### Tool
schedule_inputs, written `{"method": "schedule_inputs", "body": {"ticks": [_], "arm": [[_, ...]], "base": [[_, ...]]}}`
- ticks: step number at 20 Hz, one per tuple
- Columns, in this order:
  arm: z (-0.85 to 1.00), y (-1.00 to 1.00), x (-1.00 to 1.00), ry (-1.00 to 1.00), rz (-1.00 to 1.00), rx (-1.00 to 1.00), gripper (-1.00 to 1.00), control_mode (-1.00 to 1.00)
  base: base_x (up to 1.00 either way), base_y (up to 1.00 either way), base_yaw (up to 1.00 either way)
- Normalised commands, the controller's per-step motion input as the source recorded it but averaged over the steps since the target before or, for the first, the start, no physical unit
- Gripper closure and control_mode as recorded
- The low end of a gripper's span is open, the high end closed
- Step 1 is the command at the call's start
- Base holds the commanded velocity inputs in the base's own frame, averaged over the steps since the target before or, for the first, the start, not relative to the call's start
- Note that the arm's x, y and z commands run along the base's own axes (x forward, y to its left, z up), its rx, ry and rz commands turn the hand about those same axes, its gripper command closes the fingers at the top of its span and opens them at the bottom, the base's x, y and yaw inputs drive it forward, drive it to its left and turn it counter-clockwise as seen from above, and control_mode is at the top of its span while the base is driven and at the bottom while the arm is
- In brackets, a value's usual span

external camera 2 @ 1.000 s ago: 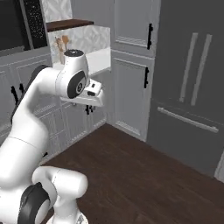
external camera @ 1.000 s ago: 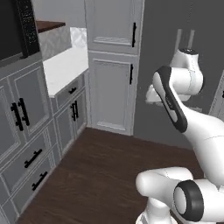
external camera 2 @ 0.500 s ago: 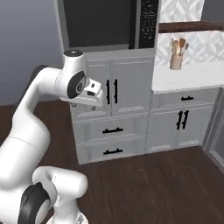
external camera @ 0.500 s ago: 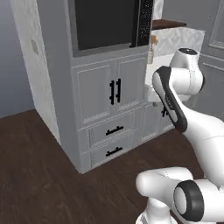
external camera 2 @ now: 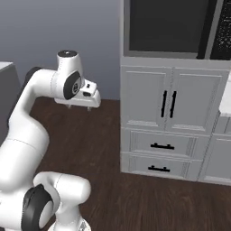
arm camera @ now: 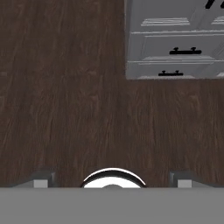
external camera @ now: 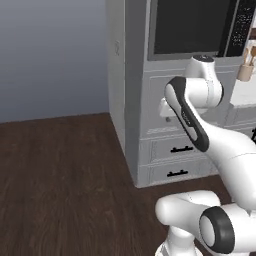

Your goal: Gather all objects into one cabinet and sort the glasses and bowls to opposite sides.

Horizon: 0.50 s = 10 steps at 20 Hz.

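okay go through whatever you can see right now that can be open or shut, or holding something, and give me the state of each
Pincer: open, fingers wide apart, nothing between them, pointing down at the wood floor.
Double cabinet doors: shut.
Upper drawer: shut.
Lower drawer: shut.
Wall oven: door shut, glass dark.

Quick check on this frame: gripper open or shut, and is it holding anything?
Gripper: open, fingertips wide apart, nothing between them; it points down at the dark wood floor.
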Motion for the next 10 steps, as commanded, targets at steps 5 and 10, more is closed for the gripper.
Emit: {"method": "schedule_inputs", "body": {"ticks": [5,10], "arm": [[0.00,0.00,0.00,0.00,0.00,0.00,-1.00,1.00],[0.00,0.00,0.00,0.00,0.00,0.00,-1.00,1.00]], "base": [[0.04,0.00,0.05],[0.08,0.27,0.06]]}}
